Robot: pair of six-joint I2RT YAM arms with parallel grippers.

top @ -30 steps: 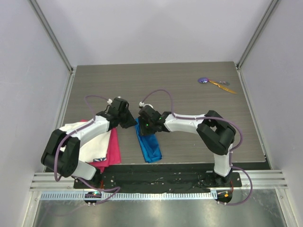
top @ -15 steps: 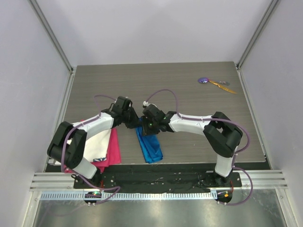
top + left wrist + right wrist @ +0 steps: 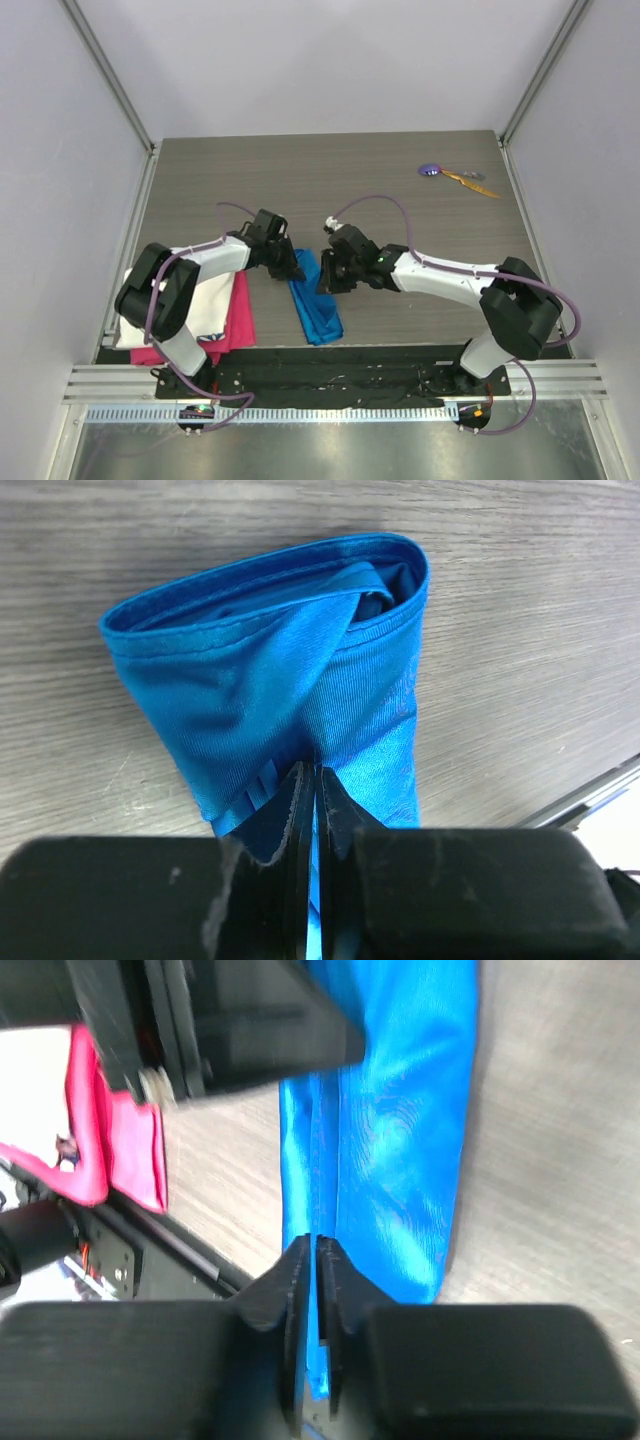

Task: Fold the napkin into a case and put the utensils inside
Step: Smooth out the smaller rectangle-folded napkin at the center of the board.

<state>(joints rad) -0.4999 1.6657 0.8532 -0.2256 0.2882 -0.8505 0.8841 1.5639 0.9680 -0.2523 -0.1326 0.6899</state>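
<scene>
Table (image 3: 400,200): grey-brown wood grain, rectangular.
Walls (image 3: 330,60): plain, pale, on three sides, evenly lit.
Corner posts (image 3: 105,75): grey metal.
Near edge: metal rail (image 3: 560,375), then shiny steel sheet (image 3: 330,450).

Shiny bright blue napkin (image 3: 318,312), hot pink cloth (image 3: 241,316), white cloth (image 3: 205,302), grey woodgrain table (image 3: 400,215), utensils (image 3: 462,179) purple and orange-yellow.

Two arms fill the lower half of the overhead view: left arm (image 3: 205,265) and right arm (image 3: 445,282), both smooth white shells between chunky black joints. Thin purple cables (image 3: 370,200) loop off each wrist. A green light (image 3: 381,258) glows mid-frame. Matte black fingers (image 3: 290,810), wedge-shaped, sit at the bottom of both wrist views.
</scene>
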